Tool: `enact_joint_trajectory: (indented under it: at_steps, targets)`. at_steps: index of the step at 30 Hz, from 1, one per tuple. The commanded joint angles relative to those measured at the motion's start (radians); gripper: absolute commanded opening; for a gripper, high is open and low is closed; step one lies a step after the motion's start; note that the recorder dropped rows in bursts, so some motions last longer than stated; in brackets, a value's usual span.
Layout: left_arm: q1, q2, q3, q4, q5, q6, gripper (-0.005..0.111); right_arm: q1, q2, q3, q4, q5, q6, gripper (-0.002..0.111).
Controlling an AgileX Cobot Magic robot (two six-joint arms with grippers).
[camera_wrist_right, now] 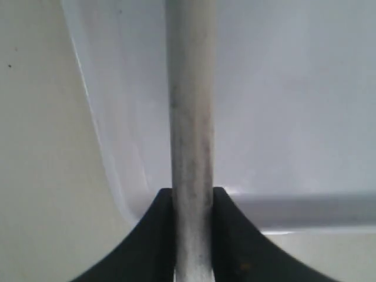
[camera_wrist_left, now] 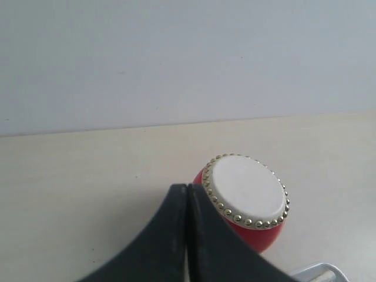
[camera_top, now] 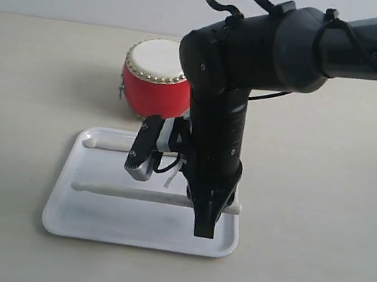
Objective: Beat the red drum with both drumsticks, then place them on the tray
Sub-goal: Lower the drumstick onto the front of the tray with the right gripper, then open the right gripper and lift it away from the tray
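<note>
2nd drumstick point(camera_wrist_right: 191, 106) was pinched by right gripper point(camera_wrist_right: 192, 200) on tray point(camera_wrist_right: 294, 88); release was judged next; left gripper point(camera_wrist_left: 187, 192) was pressed together.

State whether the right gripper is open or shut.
The right gripper is shut on a drumstick: its fingers touch both sides of the stick, over the tray.

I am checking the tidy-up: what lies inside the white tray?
On the tray: the nearer drumstick, gripped by the right claw, and the farther drumstick. The arm covers its right part.
</note>
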Motion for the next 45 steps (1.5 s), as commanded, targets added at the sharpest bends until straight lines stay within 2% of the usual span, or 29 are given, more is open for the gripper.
enact_joint_trajectory:
  at_steps: [1,7,9,11,13,15,16,19,22,24,25,26,27,28,29,31,33,34,35,36,38,42,45]
  targets:
    - [-0.008,-0.006,0.003,-0.005,0.009,0.003,0.0,0.005,0.019,0.001,0.009,-0.061,-0.008,0.0]
    - [-0.008,-0.006,0.003,-0.005,0.012,0.003,0.0,0.005,0.052,0.001,0.018,-0.072,-0.035,0.0]
    - [-0.008,-0.006,0.003,-0.005,0.012,0.003,0.0,0.005,0.052,0.001,0.016,-0.076,-0.035,0.004]
    - [-0.008,-0.006,0.003,-0.005,0.012,0.003,0.0,0.005,0.052,-0.005,0.02,-0.072,-0.035,0.021]
    - [-0.008,-0.006,0.003,-0.005,0.014,0.003,0.0,0.005,0.052,-0.005,0.026,-0.078,-0.035,0.058]
    - [-0.008,-0.006,0.003,-0.005,0.02,0.001,0.0,0.005,0.045,-0.005,0.026,-0.083,-0.03,0.071]
    - [-0.008,-0.006,0.003,-0.005,0.027,0.001,0.0,0.005,0.035,-0.005,0.024,-0.087,-0.023,0.07]
    - [-0.008,-0.006,0.003,-0.002,0.077,-0.001,0.0,0.005,-0.064,-0.005,0.019,-0.157,0.009,0.057]
    - [-0.008,-0.006,0.003,0.056,0.089,-0.008,0.0,-0.001,-0.184,-0.005,0.019,-0.196,0.029,0.046]
    - [-0.008,-0.006,0.003,0.089,0.046,-0.058,0.0,-0.042,-0.278,-0.005,0.038,-0.198,0.056,0.034]
    - [-0.008,-0.014,0.003,0.118,-0.004,-0.082,0.0,-0.092,-0.342,0.002,0.086,-0.201,0.07,0.022]
    - [-0.008,-0.023,0.003,0.134,-0.035,-0.104,0.0,-0.122,-0.367,0.011,0.115,-0.217,0.073,0.018]
    - [-0.008,-0.043,0.003,0.19,-0.106,-0.168,0.0,-0.185,-0.426,0.049,0.21,-0.271,0.073,0.005]
    - [-0.008,-0.051,0.006,0.213,-0.134,-0.192,0.0,-0.209,-0.453,0.071,0.242,-0.308,0.073,0.0]
    - [-0.017,-0.08,0.026,0.223,-0.2,-0.214,0.0,-0.261,-0.508,0.139,0.295,-0.393,0.066,0.0]
    - [-0.092,-0.135,0.073,0.222,-0.343,-0.214,0.0,-0.317,-0.578,0.248,0.323,-0.548,0.071,0.0]
    - [-0.213,-0.205,0.122,0.219,-0.492,-0.214,0.0,-0.362,-0.639,0.359,0.352,-0.7,0.071,0.0]
    - [-0.303,-0.258,0.151,0.221,-0.597,-0.208,0.0,-0.383,-0.678,0.422,0.373,-0.808,0.073,0.0]
    - [-0.351,-0.285,0.171,0.228,-0.635,-0.202,0.0,-0.394,-0.7,0.457,0.387,-0.861,0.077,0.0]
    - [-0.432,-0.334,0.216,0.238,-0.685,-0.188,0.0,-0.416,-0.744,0.52,0.418,-0.97,0.1,0.0]
    - [-0.525,-0.407,0.274,0.238,-0.702,-0.186,0.0,-0.44,-0.803,0.628,0.433,-1.159,0.145,0.0]
    - [-0.545,-0.48,0.319,0.238,-0.679,-0.186,0.0,-0.445,-0.852,0.725,0.497,-1.356,0.205,0.0]
    - [-0.545,-0.504,0.327,0.238,-0.674,-0.186,0.0,-0.445,-0.854,0.745,0.518,-1.374,0.232,0.0]
